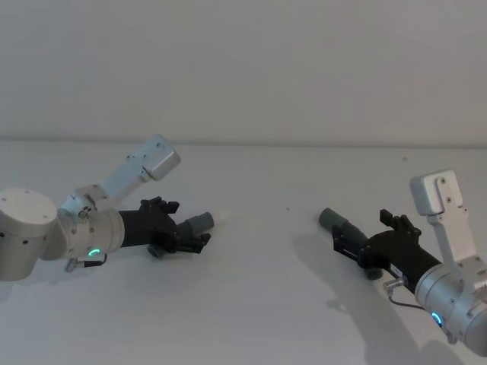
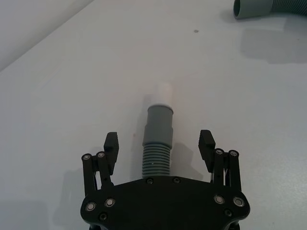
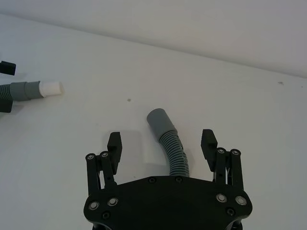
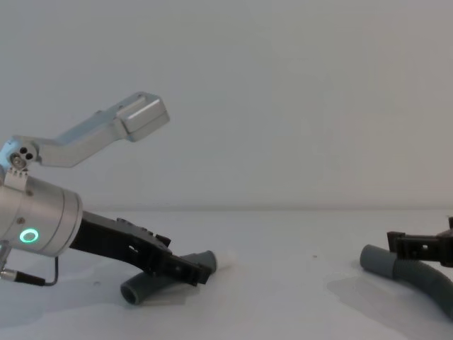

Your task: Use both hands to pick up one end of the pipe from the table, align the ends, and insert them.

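Observation:
The short grey ribbed pipe (image 2: 157, 143) lies on the white table (image 1: 259, 304), its smooth cuff (image 2: 159, 120) ending in a white tip (image 2: 163, 91). My left gripper (image 2: 159, 143) is open and straddles its ribbed part, with fingers (image 2: 111, 143) on either side and apart from it. In the head view the left gripper (image 1: 186, 224) is at the left and the right gripper (image 1: 367, 237) at the right. My right gripper (image 3: 162, 143) is also open, straddling the longer pipe (image 3: 176, 153), whose wide open cuff (image 3: 158, 120) points toward the short piece (image 3: 26, 90).
A bare stretch of table separates the two ends (image 1: 266, 228). In the chest view the short pipe's ribbed open end (image 4: 132, 292) sits under the left gripper (image 4: 180, 269), and the long pipe's cuff (image 4: 375, 261) is at the right. A plain wall stands behind.

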Controlling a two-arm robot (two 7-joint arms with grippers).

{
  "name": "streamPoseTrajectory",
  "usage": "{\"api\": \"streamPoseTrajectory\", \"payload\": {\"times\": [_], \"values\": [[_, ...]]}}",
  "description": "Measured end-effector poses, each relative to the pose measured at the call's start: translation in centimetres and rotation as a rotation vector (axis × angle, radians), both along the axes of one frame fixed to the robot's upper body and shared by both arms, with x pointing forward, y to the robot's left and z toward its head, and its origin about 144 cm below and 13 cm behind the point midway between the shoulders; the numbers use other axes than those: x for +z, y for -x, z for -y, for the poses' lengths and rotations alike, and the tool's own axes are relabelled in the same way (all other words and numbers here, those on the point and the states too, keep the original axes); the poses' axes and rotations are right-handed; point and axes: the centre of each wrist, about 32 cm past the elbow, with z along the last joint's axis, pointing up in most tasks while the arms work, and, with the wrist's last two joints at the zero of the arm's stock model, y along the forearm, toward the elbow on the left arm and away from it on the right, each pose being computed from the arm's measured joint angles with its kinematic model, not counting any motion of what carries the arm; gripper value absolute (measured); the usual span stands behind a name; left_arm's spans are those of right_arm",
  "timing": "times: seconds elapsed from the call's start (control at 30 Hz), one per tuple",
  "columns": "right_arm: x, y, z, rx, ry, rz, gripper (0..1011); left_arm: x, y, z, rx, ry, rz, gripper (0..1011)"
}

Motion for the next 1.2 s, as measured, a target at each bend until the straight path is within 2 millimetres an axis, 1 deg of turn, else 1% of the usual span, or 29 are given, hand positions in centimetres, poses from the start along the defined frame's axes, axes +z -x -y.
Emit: {"api": "streamPoseTrajectory", "payload": {"times": [0.5, 0.87, 1.2], "values": [[0.0, 0.0, 0.0, 0.0, 0.0, 0.0, 1000, 0.3, -0.8, 0.1, -0.006, 0.003, 0.024, 1001], [0.0, 0.0, 0.0, 0.0, 0.0, 0.0, 1000, 1.0, -1.0, 0.1, -0.035, -0.04, 0.06, 1001], [0.0, 0.0, 0.0, 0.0, 0.0, 0.0, 1000, 1.6, -0.9, 0.3, -0.063, -0.088, 0.049, 1001]]}}
